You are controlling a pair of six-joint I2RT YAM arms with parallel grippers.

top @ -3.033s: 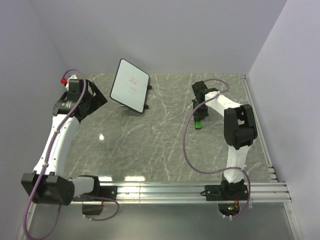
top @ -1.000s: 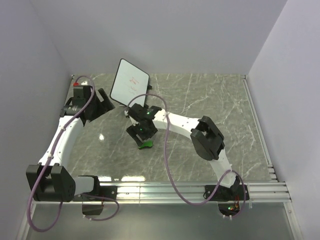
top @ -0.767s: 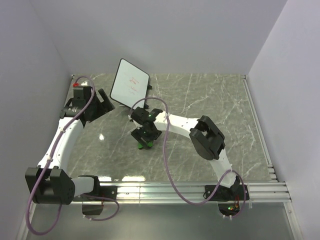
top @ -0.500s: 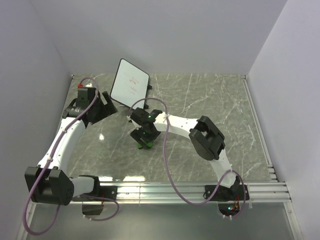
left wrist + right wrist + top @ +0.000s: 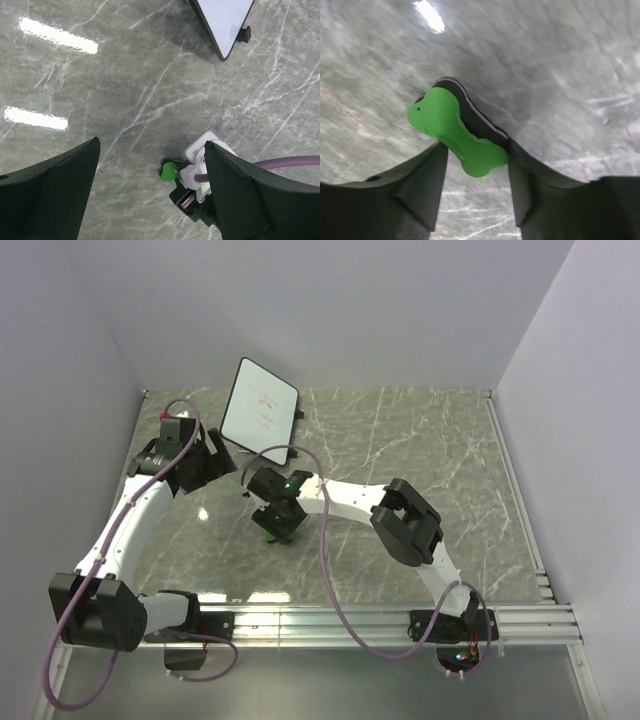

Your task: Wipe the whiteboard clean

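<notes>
The whiteboard (image 5: 259,406) stands tilted at the back left of the table, with faint red scribbles on it. Its lower corner and a black foot show in the left wrist view (image 5: 225,20). My right gripper (image 5: 278,522) is closing on the green bone-shaped eraser (image 5: 268,534), in front of the board and apart from it. The right wrist view shows the eraser (image 5: 455,132) lying between the parted fingers of that gripper (image 5: 475,172), on the table. My left gripper (image 5: 214,464) is open and empty, left of the board. Its wide-apart fingers (image 5: 55,195) frame the eraser (image 5: 170,171).
Grey marble tabletop (image 5: 400,460) with white walls on three sides. A metal rail (image 5: 380,620) runs along the near edge. Purple cables (image 5: 325,570) loop from both arms.
My right gripper has carried the eraser from the right side of the table to the left centre, in front of the board. My left gripper has shifted toward the middle.
</notes>
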